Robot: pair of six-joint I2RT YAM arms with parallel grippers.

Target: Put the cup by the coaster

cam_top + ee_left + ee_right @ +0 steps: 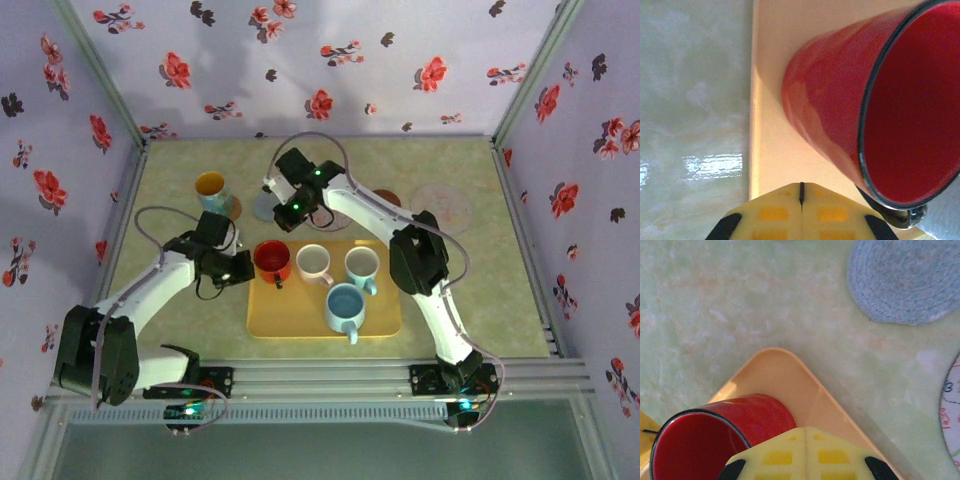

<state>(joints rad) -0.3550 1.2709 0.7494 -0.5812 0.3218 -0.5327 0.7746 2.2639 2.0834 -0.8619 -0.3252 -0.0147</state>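
— Red enamel takes up about a third of our left wrist view: the red cup [840, 110] stands upright at the far-left corner of the yellow tray [300, 322], with three other cups [314, 263] on the tray beside it.

— We agree. And the left gripper [801, 189]?

— Its yellow halves meet along a dark seam with nothing between them, so we read it as clenched on nothing. It sits just beside the cup's wall. We cannot tell whether it touches the cup.

— The right gripper [805, 430] looks the same to us, pressed closed and empty, over the tray's corner and next to the cup's rim.

— The blue-grey coaster [905, 280] lies on the table [740, 300] beyond the tray, apart from the cup. The right wrist view cuts off its top edge, and from above the right gripper covers part of it.

— There is a dark, shiny piece under the cup's rim in the left wrist view. It may be a handle, but we cannot make it out.

— A pale disc [952, 405] with printed numerals is cut off too, at the right edge of the right wrist view.
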